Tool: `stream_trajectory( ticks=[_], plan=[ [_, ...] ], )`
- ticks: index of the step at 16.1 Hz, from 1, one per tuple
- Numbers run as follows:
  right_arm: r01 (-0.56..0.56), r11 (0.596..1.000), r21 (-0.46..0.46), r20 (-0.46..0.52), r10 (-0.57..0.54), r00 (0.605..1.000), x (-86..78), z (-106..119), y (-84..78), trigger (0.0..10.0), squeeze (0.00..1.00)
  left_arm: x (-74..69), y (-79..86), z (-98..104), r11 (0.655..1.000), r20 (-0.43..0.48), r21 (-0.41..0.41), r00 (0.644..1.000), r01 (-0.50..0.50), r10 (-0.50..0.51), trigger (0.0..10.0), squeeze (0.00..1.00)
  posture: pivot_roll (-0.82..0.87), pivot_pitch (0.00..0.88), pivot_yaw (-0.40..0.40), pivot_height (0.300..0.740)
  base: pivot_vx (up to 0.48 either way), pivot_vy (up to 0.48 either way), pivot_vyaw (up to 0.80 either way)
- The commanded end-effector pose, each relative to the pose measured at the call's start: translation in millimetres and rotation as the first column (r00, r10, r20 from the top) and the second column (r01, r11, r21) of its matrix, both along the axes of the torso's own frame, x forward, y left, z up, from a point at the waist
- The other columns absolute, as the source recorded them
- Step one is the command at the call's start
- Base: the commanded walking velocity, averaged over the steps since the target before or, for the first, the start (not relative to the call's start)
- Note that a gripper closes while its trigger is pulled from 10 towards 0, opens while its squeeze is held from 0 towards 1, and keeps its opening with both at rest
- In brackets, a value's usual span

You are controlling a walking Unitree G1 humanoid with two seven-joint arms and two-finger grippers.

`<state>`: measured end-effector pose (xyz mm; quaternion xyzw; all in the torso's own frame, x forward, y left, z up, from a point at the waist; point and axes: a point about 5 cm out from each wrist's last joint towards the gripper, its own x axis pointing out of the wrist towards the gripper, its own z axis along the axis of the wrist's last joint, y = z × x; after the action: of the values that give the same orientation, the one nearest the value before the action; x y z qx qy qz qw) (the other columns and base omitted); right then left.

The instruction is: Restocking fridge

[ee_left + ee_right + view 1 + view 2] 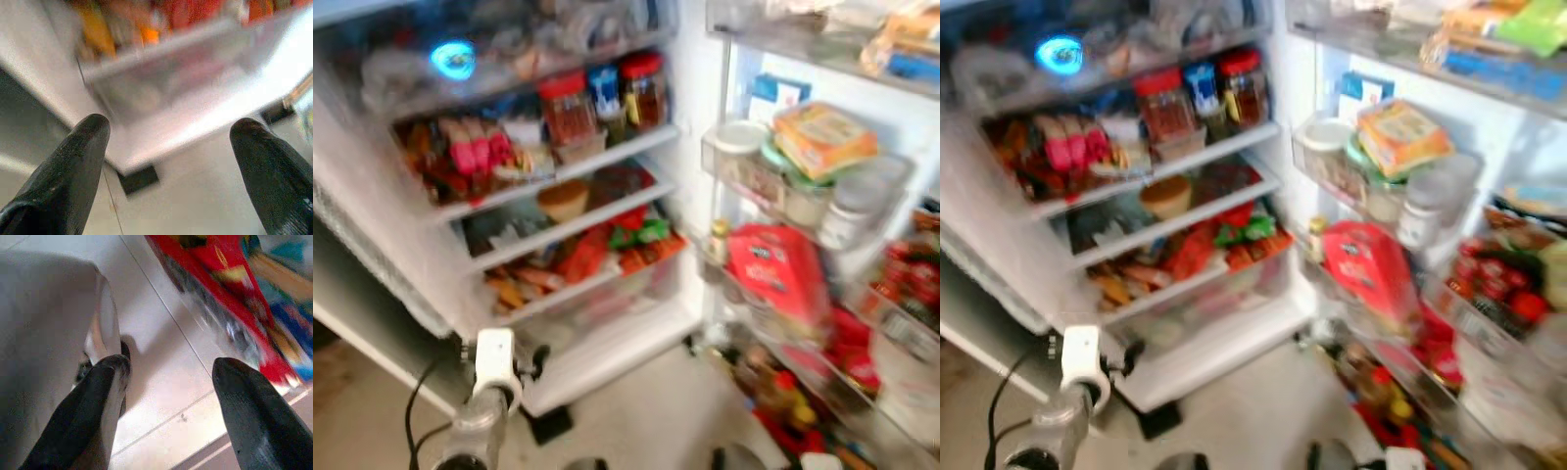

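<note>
Closest to my head camera is my left arm (480, 416), raised low in front of the open fridge (440, 294), its white wrist just before the bottom edge. Seen from that wrist, my left gripper (168, 147) has its two black fingers spread wide with nothing between them, aimed at the clear bottom drawer (161, 83) and the pale floor (195, 196) under it. My right gripper (168, 382) also has its fingers well apart and empty, hanging over floor tiles, with red packaging (215, 284) beyond it. Inside the fridge, the shelves are packed: red-lidded jars (570, 110) stand on an upper shelf, pink packets (475, 147) sit to their left, and a red bag (773, 269) rests in the door rack (724, 166). A yellow pack (824, 137) lies on tubs higher in the door. Everything is blurred.
</note>
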<state>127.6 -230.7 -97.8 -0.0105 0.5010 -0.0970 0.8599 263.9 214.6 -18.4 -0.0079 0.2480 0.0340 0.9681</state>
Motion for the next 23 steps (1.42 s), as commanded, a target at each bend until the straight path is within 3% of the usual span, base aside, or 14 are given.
stream_trajectory(
  ticks=[1, 3, 11, 23],
  plan=[
    [-0.011, 1.0, 0.012, 0.009, 0.011, 1.0, 3.6, 0, 3.6, 10.0, 0.0, -11.4, 13.3, -10, 0.998, -0.089, 0.028, 0.995, -0.051, 0.053, 10.0, 0.0, -0.07, 0.013, 0.114, 0.643, 0.0, 0.0, 0.0],
    [-0.012, 1.0, 0.013, 0.011, 0.012, 1.0, 4.8, 1, 2.8, 10.0, 0.0, -22.0, 13.4, -19, 0.998, -0.159, 0.028, 0.985, -0.059, 0.063, 10.0, 0.0, -0.07, 0.021, 0.111, 0.643, 0.0, 0.0, 0.0],
    [-0.034, 0.999, 0.009, 0.005, 0.034, 0.999, 4.8, 2, -0.6, 10.0, 0.0, -55.4, 13.8, -44, 0.996, -0.325, 0.042, 0.942, -0.076, 0.085, 10.0, 0.0, -0.07, 0.05, 0.068, 0.643, 0.0, 0.421, 0.0],
    [-0.05, 0.999, -0.006, -0.01, 0.05, 0.999, 2.1, 2, -6.0, 10.0, 0.0, -58.6, 8.8, -48, 0.995, -0.357, 0.033, 0.929, -0.093, 0.099, 10.0, 0.0, -0.07, 0.016, 0.041, 0.643, 0.0, 0.424, 0.0]
  ],
)
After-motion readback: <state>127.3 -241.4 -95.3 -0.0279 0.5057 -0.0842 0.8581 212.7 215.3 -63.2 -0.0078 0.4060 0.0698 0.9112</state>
